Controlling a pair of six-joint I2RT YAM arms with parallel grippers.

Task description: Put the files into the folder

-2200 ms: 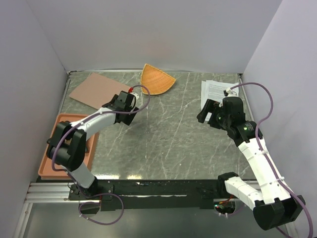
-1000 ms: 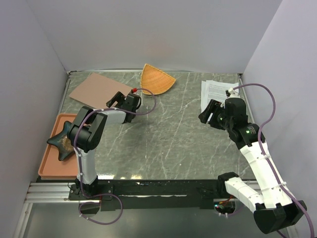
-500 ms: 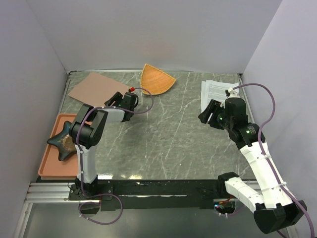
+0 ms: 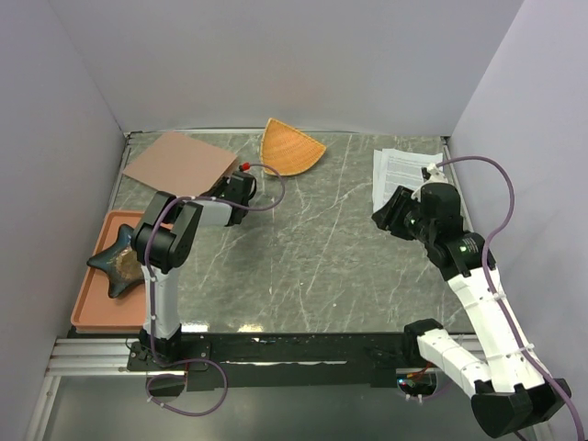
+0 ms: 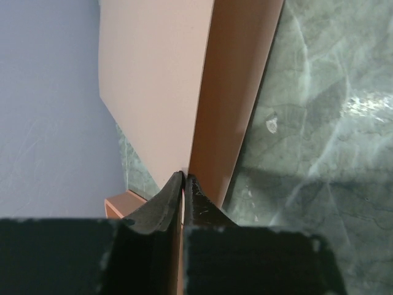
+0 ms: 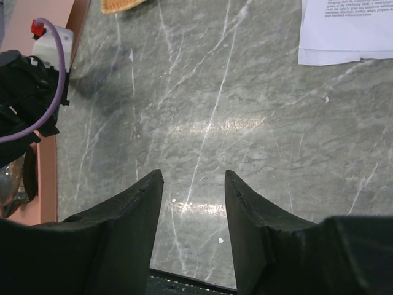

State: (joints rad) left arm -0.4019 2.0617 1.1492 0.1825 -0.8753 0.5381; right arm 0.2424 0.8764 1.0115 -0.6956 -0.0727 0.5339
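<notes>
The reddish-brown folder [image 4: 179, 163] lies at the far left of the table, its cover raised at the near edge. My left gripper [image 4: 223, 188] is shut on that cover edge. In the left wrist view the cover [image 5: 147, 80] stands apart from the lower flap [image 5: 236, 92], with the left gripper [image 5: 184, 176] pinching its thin edge. The files [image 4: 402, 169], white printed sheets, rest at the far right and show at the top right corner [image 6: 347, 27] of the right wrist view. My right gripper [image 4: 390, 209] hovers just in front of them, open over bare table [image 6: 193, 178].
An orange fan-shaped dish [image 4: 289, 147] sits at the back centre. A salmon tray [image 4: 92, 308] at the near left holds a dark star-shaped object [image 4: 118, 262]. Grey walls close in the left, back and right sides.
My left gripper has closed on the folder's near edge, and the cover has risen. The right gripper's jaws have narrowed somewhat and it has shifted slightly.
</notes>
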